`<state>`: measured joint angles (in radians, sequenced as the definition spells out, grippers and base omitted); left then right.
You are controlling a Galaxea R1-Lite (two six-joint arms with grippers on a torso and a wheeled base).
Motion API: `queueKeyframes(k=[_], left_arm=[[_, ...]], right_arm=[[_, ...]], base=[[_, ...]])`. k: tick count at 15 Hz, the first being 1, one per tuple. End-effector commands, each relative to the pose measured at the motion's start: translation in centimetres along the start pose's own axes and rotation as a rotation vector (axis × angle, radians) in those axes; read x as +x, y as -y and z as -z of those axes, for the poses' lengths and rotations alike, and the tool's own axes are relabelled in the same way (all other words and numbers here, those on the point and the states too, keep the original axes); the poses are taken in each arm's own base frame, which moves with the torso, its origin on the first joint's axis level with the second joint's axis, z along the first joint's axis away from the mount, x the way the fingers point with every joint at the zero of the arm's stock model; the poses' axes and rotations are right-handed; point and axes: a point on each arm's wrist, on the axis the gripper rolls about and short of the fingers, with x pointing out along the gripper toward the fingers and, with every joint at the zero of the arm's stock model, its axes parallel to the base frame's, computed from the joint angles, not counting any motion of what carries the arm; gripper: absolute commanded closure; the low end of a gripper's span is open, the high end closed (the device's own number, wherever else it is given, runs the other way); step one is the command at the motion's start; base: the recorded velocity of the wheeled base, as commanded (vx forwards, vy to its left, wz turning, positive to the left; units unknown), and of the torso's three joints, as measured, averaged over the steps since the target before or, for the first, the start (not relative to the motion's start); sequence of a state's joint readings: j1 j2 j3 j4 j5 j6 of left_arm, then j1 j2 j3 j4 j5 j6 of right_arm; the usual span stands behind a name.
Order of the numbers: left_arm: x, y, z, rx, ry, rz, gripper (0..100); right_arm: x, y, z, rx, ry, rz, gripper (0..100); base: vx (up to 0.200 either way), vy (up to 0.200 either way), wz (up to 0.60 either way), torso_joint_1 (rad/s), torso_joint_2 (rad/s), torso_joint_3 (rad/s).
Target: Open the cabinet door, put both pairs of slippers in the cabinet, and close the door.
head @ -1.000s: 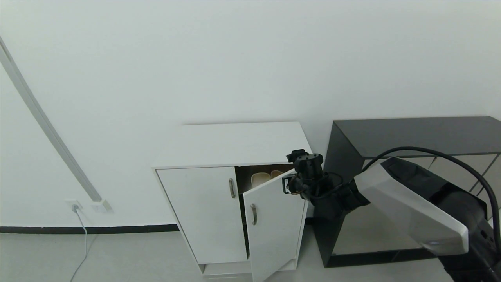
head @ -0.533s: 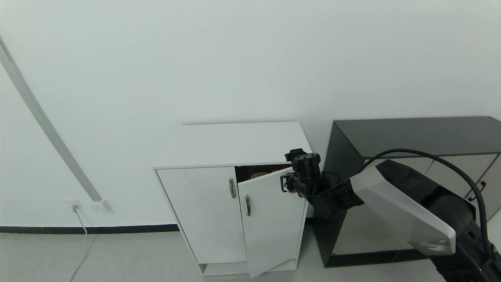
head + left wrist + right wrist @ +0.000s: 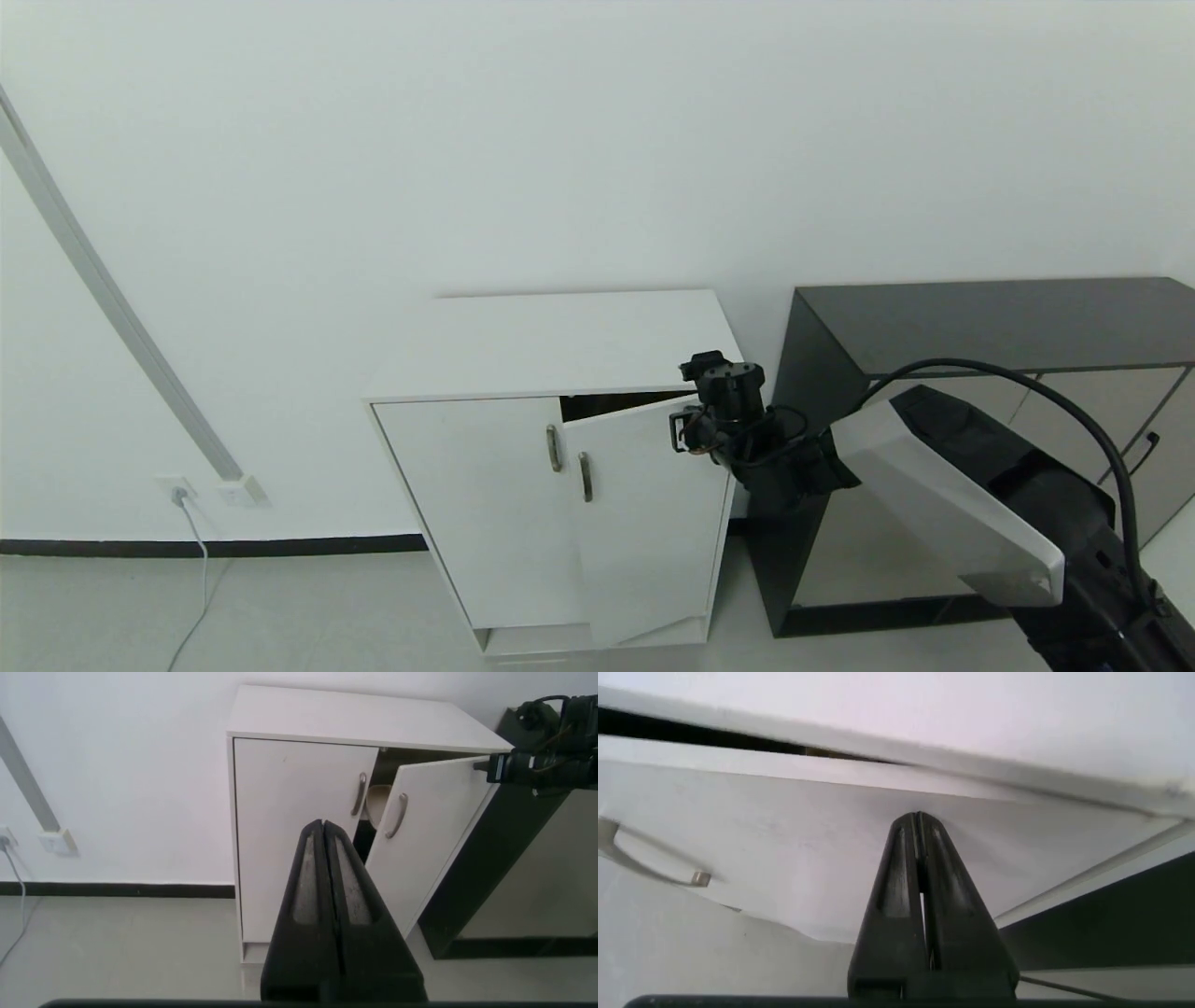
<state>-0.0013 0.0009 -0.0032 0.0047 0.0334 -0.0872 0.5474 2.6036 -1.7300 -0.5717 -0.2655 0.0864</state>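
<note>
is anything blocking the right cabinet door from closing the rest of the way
Nothing visible does: the gap between the ajar right door and the cabinet looks clear, and the right gripper is on the door's outer face.

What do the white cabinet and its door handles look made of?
Cabinet: probably laminated board with a smooth matte white finish, since its panels are flat and even with no grain. Handles: likely metal, brushed grey-bronze, being thin curved bars with a dull sheen.

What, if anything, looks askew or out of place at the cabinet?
Only the right door stands ajar: its handle edge juts in front of the shut left door, with a dark gap along its top. The shut right gripper rests against its face, so closing is not yet done. No damage.
</note>
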Motion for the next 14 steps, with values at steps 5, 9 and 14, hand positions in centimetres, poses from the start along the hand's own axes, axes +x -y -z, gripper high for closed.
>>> queueKeyframes(k=[5,9,14], left_arm=[[0.0,0.0,0.0,0.0,-0.001,-0.002,100],[0.0,0.0,0.0,0.0,-0.001,0.0,100],[0.0,0.0,0.0,0.0,-0.001,-0.002,100]], right_arm=[[0.8,-0.2,0.4,-0.012,0.011,0.005,100],[1.4,-0.2,0.2,-0.012,0.008,0.01,100],[2.0,-0.3,0.1,-0.016,0.013,0.02,100]], base=[[0.0,0.0,0.0,0.0,0.0,0.0],[0.0,0.0,0.0,0.0,0.0,0.0],[0.0,0.0,0.0,0.0,0.0,0.0]])
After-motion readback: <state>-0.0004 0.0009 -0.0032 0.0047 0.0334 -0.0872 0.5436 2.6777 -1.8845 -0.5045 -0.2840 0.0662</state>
